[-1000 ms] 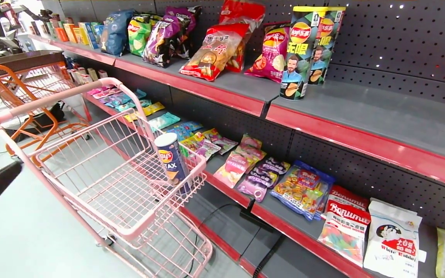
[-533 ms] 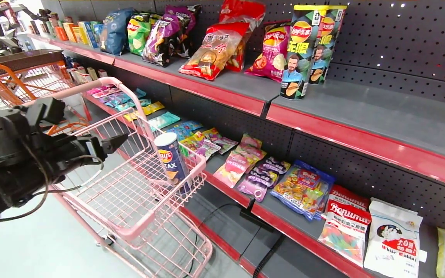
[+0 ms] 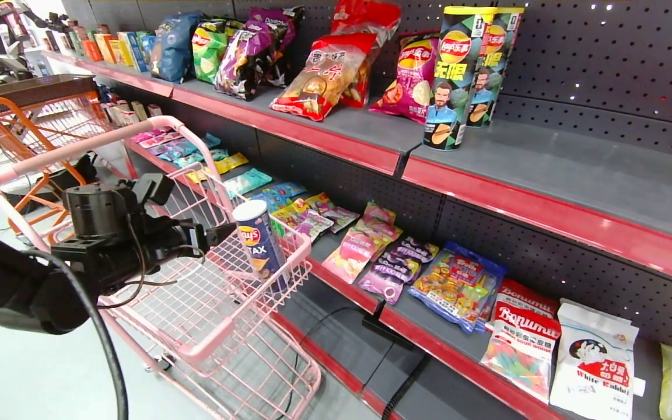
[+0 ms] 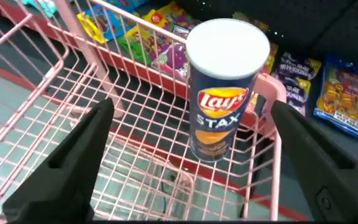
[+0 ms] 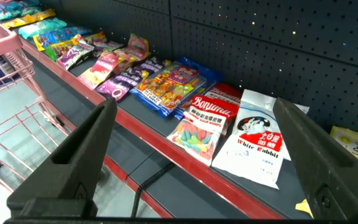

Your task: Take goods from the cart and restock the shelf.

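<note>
The chip can stands upright in the far corner of the pink cart, close against the wire wall on the shelf side, so it can only be approached from the open middle of the basket. That looks to be why the left gripper sits low inside the cart, level with the can, its fingers spread wide and not touching it, framed for a grasp across the sides. The can is a smooth, stiff tube with a flat pale lid; being round and slick, it probably wants a squeeze square across its middle. The cart is thin coated wire mesh with a rounded rim. The right gripper hangs spread and empty in front of the lower shelf, facing soft, glossy candy bags. The flat grey upper shelf has bare room beside two tall cans, a likely spot
</note>
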{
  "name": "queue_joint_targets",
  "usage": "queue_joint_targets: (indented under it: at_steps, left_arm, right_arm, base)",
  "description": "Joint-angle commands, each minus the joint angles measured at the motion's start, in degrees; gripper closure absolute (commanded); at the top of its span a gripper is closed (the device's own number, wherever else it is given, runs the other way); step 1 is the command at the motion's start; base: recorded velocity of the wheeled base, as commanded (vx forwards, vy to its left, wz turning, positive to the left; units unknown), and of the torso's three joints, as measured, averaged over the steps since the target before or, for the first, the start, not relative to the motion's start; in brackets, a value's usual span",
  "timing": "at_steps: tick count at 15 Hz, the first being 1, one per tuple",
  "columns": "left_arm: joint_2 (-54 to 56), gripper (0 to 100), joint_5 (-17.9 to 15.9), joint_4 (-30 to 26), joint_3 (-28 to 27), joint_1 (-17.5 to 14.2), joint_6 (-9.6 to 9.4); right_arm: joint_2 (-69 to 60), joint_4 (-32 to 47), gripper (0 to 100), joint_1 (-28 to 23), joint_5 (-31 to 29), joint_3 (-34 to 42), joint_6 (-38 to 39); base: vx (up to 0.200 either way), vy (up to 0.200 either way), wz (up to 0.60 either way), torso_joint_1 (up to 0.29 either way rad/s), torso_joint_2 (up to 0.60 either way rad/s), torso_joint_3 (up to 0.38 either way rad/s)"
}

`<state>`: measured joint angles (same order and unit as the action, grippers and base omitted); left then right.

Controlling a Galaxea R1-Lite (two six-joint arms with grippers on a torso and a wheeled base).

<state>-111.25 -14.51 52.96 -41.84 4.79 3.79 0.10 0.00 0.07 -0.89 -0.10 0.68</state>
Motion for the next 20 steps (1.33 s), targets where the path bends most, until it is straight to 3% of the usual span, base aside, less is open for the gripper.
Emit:
queue_joint_targets:
  at_steps: [1, 5, 11, 20]
  left_arm:
    - [-4.4, 0, -0.2, 0.1, -3.7, 0.7, -0.01]
    - [-9.5, 0, -2.2, 0.2, -8.3, 1.7, -0.10]
    - [-17.0, 0, -2.2, 3.8, -12.1, 3.0, -0.89]
    - [-20.2, 0, -2.1, 3.7, -16.3, 4.3, -0.89]
  right_arm:
    - [0.1, 0.0, 0, 0.0, 0.0, 0.0, 0.0]
    - [0.1, 0.1, 0, 0.0, 0.0, 0.0, -0.2]
    - [0.1, 0.1, 0, 0.0, 0.0, 0.0, -0.3]
    - [0.1, 0.1, 0, 0.0, 0.1, 0.0, -0.4]
  base:
    - [0.000, 0.000, 0.00, 0.000, 0.00, 0.000]
    - [0.000, 0.000, 0.00, 0.000, 0.00, 0.000]
    - [0.000, 0.000, 0.00, 0.000, 0.00, 0.000]
    - [0.000, 0.000, 0.00, 0.000, 0.00, 0.000]
